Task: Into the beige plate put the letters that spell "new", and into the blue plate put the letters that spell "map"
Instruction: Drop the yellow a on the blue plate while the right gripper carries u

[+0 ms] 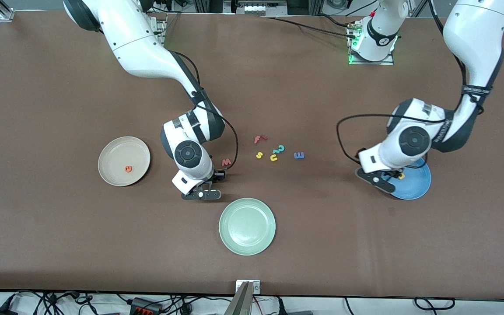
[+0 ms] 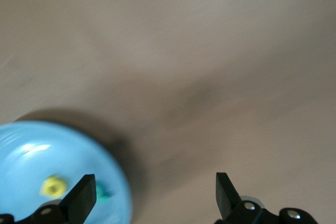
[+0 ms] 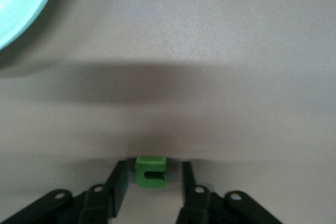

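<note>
Brown table [image 1: 59,240]: pale green plate [image 1: 247,226], stray letters [image 1: 274,151].

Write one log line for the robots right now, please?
left gripper: open over blue plate | right gripper: open around green n | orange e: in beige plate

The e [image 1: 127,169] lies in the right arm's plate [image 1: 124,151], the a [image 2: 53,186] and p [image 2: 103,193] in the left arm's plate [image 1: 416,188]. At frame centre lie w [image 1: 226,162], f [image 1: 260,139], s [image 1: 259,155], u [image 1: 274,157] and m [image 1: 299,155]; the middle plate [image 1: 247,226] lies lower.
</note>
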Available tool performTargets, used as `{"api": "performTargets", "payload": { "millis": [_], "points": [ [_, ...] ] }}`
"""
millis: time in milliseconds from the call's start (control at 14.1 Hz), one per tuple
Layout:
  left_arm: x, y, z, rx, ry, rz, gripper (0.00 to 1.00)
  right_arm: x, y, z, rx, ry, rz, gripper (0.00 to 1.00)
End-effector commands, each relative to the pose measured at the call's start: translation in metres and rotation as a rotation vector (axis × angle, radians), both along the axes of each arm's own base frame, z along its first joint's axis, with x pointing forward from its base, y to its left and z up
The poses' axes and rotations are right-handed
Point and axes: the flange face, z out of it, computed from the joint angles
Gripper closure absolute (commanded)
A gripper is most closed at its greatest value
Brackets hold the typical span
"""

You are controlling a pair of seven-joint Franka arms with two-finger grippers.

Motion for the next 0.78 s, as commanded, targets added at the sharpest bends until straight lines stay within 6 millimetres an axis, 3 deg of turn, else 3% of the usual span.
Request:
{"api": "performTargets", "payload": {
  "millis": [0, 71, 213, 497, 710],
  "points": [
    [-0.007, -0.046, 0.027, -0.057, -0.003, 0.039, 0.0, 0.003, 0.005, -0.003, 0.001, -0.008, -0.005, 0.67],
    [-0.01, -0.061, 0.025, -0.057, -0.002, 0.104, 0.0, 0.003, 0.005, -0.003, 0.001, -0.008, -0.005, 0.74],
    [-0.009, -0.075, -0.002, -0.08, 0.018, 0.126, 0.0, 0.003, 0.004, -0.004, 0.0, -0.007, -0.002, 0.82],
    [-0.038, -0.152, 0.005, -0.026, -0.052, -0.255, 0.0, 0.01, -0.008, 0.02, -0.037, -0.011, 0.015, 0.86],
    [-0.074, -0.206, 0.003, -0.001, -0.067, -0.522, 0.0, 0.007, -0.052, 0.055, -0.161, 0.103, 0.029, 0.86]
  ]
}}
